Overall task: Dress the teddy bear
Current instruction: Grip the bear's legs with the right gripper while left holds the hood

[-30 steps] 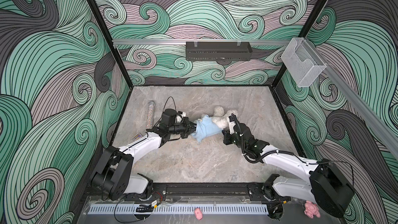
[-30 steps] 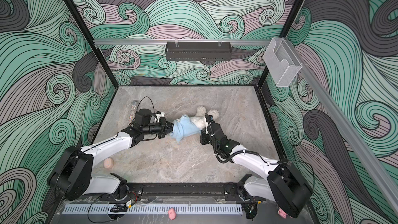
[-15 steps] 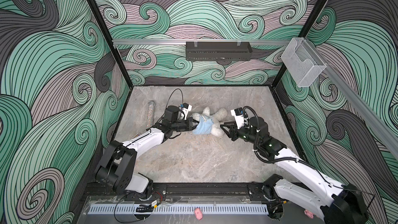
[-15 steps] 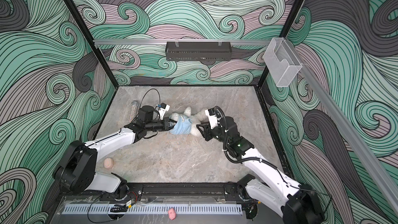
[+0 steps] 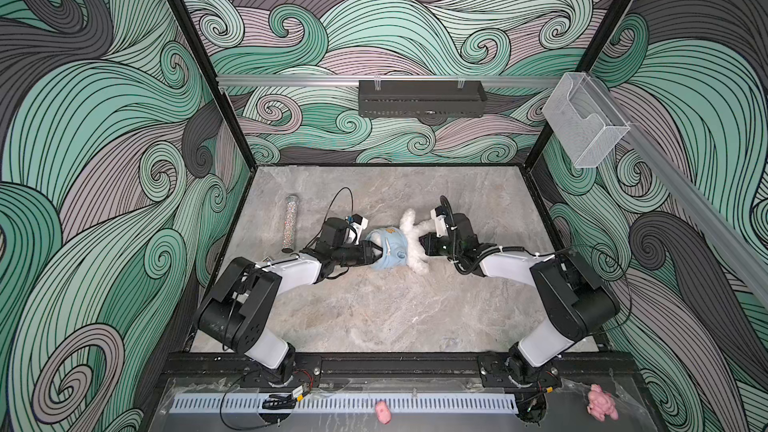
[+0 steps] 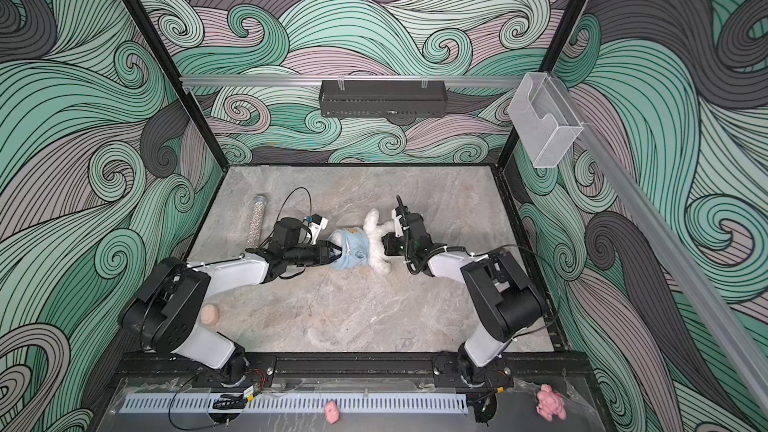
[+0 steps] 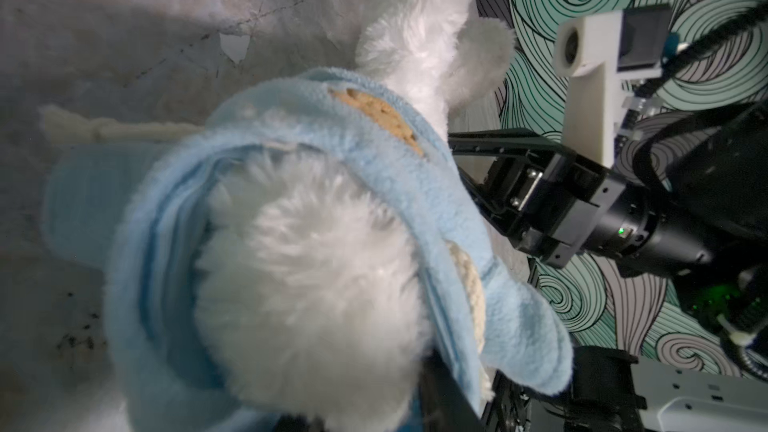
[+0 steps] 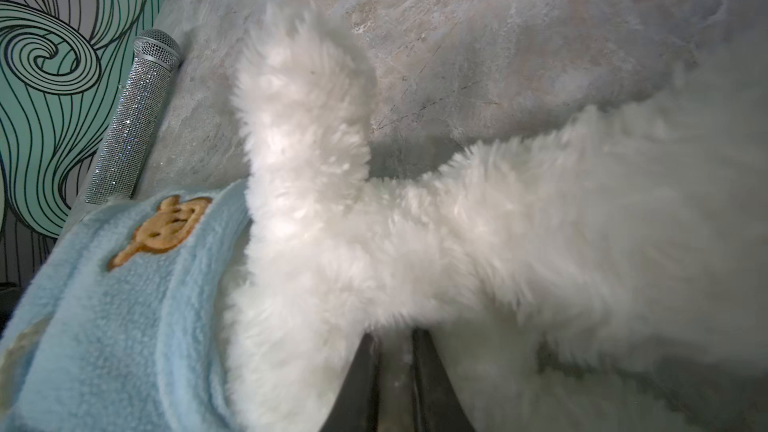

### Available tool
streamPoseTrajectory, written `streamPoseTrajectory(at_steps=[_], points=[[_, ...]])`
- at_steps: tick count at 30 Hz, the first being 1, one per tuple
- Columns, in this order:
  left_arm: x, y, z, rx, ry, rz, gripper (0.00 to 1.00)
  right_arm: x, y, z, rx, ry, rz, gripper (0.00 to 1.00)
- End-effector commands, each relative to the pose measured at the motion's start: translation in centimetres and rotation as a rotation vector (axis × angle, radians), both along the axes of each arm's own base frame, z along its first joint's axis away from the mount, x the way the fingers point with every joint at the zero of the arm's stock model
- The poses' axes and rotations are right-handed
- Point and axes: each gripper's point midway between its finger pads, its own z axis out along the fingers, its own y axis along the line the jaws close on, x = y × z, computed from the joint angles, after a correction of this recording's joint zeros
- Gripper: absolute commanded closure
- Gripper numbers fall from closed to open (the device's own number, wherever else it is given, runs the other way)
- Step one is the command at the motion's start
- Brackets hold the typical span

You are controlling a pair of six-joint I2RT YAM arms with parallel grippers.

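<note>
The white teddy bear (image 5: 412, 238) (image 6: 377, 243) lies mid-table with its limbs splayed to the right. A light blue fleece garment (image 5: 386, 249) (image 6: 351, 247) with a tan bear patch covers its head end. My left gripper (image 5: 376, 253) is at the garment's opening. In the left wrist view it (image 7: 374, 409) stands open, white fur (image 7: 316, 284) between its fingers and the blue hem (image 7: 374, 151) draped over one. My right gripper (image 5: 422, 243) (image 8: 397, 351) is at the bear's lower body (image 8: 374, 234), its fingers nearly together on a pinch of fur.
A glittery silver microphone (image 5: 289, 222) (image 8: 133, 118) lies at the left of the table. A peach object (image 6: 210, 315) sits by the left arm's base. Two pink plush toys (image 5: 383, 411) (image 5: 598, 407) lie beyond the front rail. A clear box (image 5: 584, 126) hangs on the right wall.
The bear now lies with its legs to the right and the garment over its head end. My right arm has dropped low and closed on fur. My left jaws have parted.
</note>
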Motion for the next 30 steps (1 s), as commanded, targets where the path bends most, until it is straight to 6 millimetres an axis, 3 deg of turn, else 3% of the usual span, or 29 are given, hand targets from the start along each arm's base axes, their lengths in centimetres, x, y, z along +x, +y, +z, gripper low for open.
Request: streamPoseTrajectory(at_steps=[1,9,17,30], points=[[1.7,0.0,0.5,-0.031,-0.025,0.049,0.56,-1.8,-1.0,-2.8,-0.082,0.051,0.009,0.85],[3.5,1.8,-0.9,-0.045,0.072,0.144,0.46,-2.4,-2.0,-4.4,-0.175,0.070,0.036,0.90],[4.5,2.7,1.3,0.013,-0.017,0.127,0.49,-2.8,-2.4,-5.3,-0.211,0.091,0.052,0.93],[6.0,3.3,1.5,0.193,-0.129,0.045,0.47,-2.7,-2.3,-5.1,-0.238,0.087,0.083,0.95]])
